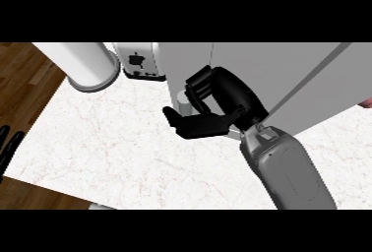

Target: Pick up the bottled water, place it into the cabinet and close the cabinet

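My right hand (218, 106) is curled at the front of the grey cabinet (185, 56), near its lower left corner. Between its fingers and thumb a small pale piece of the bottled water (184, 102) shows. The hand hides the rest of the bottle. The cabinet's door (312, 88) stands swung open, slanting off to the right above my right forearm. My left hand (7, 147) rests open at the view's left edge, far from the cabinet, with only its fingers showing.
A tall white cylinder (87, 64) stands at the counter's back left. Next to it, just left of the cabinet, is a toaster (138, 61). The white marble counter (109, 147) ends at wooden floor on the left and front.
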You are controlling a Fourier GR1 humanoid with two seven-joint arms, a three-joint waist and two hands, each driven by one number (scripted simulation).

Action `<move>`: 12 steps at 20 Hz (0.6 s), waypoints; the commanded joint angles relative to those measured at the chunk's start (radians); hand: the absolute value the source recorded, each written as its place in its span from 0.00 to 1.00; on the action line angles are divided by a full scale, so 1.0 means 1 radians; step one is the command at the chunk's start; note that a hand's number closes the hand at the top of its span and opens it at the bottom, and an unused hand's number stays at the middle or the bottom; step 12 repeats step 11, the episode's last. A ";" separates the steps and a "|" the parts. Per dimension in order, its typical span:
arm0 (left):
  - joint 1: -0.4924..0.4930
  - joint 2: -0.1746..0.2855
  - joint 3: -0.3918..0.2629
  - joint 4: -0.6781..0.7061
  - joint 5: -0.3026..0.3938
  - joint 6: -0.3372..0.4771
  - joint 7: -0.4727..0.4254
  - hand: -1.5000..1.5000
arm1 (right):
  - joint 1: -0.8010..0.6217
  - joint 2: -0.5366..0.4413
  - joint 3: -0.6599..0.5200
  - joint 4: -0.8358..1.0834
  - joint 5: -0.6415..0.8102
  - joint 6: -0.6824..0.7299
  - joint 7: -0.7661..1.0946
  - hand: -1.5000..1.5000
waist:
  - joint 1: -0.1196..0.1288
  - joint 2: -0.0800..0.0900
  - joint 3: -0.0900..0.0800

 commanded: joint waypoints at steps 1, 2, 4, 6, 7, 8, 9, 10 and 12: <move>0.009 -0.013 -0.005 0.004 0.003 -0.010 -0.005 0.00 | -0.202 0.018 -0.074 0.178 0.013 -0.132 -0.005 1.00 | -0.010 -0.004 0.000; 0.022 0.004 0.013 0.006 0.000 -0.024 -0.009 0.00 | -0.198 0.019 -0.099 0.203 0.004 -0.148 -0.019 1.00 | -0.002 -0.003 0.001; 0.013 -0.005 0.008 0.008 -0.002 -0.017 -0.010 0.00 | -0.216 0.019 -0.094 0.232 -0.018 -0.201 -0.030 0.00 | -0.005 0.002 0.002; 0.011 -0.007 0.017 0.003 0.012 -0.010 -0.008 0.00 | -0.232 0.019 -0.125 0.252 -0.059 -0.230 -0.020 0.00 | -0.018 0.001 0.004; 0.018 -0.003 0.029 0.022 0.008 -0.027 -0.019 0.00 | -0.236 0.019 -0.120 0.264 -0.064 -0.248 -0.034 0.00 | -0.019 0.000 0.002; 0.035 -0.008 0.012 0.013 0.004 -0.036 -0.014 0.00 | -0.260 0.019 -0.110 0.281 -0.069 -0.255 -0.023 0.00 | -0.015 -0.003 0.002; 0.022 -0.015 0.015 0.017 0.005 -0.029 -0.018 0.00 | -0.258 0.019 -0.104 0.297 -0.078 -0.263 -0.042 0.00 | -0.028 0.001 0.003; 0.019 -0.012 0.013 0.014 0.005 -0.026 -0.012 0.00 | -0.258 0.019 -0.095 0.301 -0.095 -0.289 -0.056 0.00 | -0.028 0.002 0.003; 0.027 -0.024 0.009 0.021 0.004 -0.024 -0.019 0.00 | -0.270 0.019 -0.080 0.319 -0.090 -0.290 -0.063 0.00 | -0.026 0.002 0.002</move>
